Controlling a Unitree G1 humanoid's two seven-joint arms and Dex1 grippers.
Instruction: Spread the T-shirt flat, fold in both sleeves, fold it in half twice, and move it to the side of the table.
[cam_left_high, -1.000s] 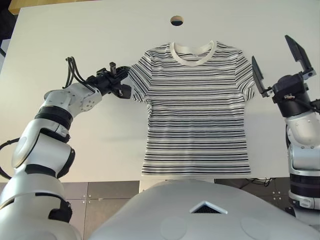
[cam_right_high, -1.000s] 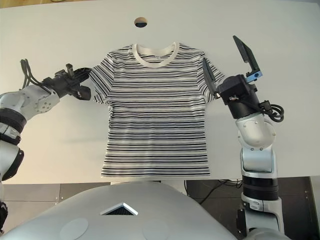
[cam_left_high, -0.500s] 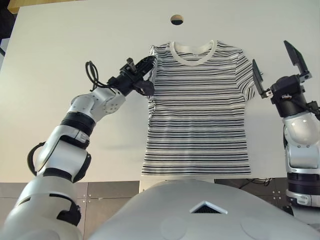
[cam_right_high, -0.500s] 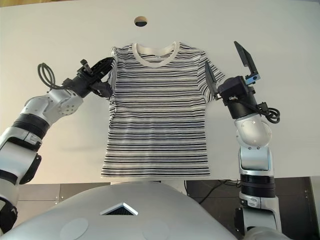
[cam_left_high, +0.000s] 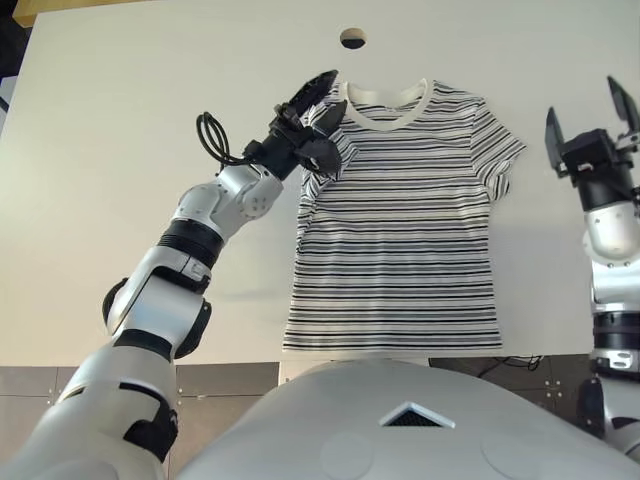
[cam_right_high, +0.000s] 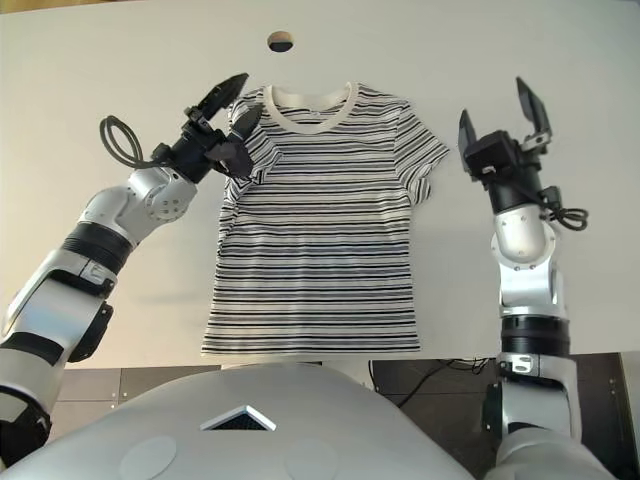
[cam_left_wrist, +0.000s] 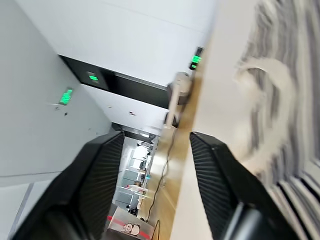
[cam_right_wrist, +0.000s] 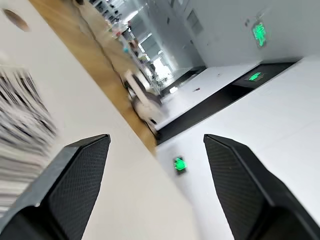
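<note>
We see the T-shirt (cam_left_high: 395, 230) lying flat on the white worktop (cam_left_high: 130, 90), collar away from us and hem at the near edge. Its left sleeve (cam_right_high: 248, 165) is folded in over the chest; the right sleeve (cam_left_high: 500, 150) lies spread out to the side. Our left end effector (cam_right_high: 253, 95) hovers over the T-shirt's left shoulder, fingers spread, pinching nothing. Our right end effector (cam_left_high: 582, 97) is raised beside the right sleeve, apart from it, fingers spread wide. A hole (cam_left_high: 353, 40) sits in the worktop beyond the collar.
</note>
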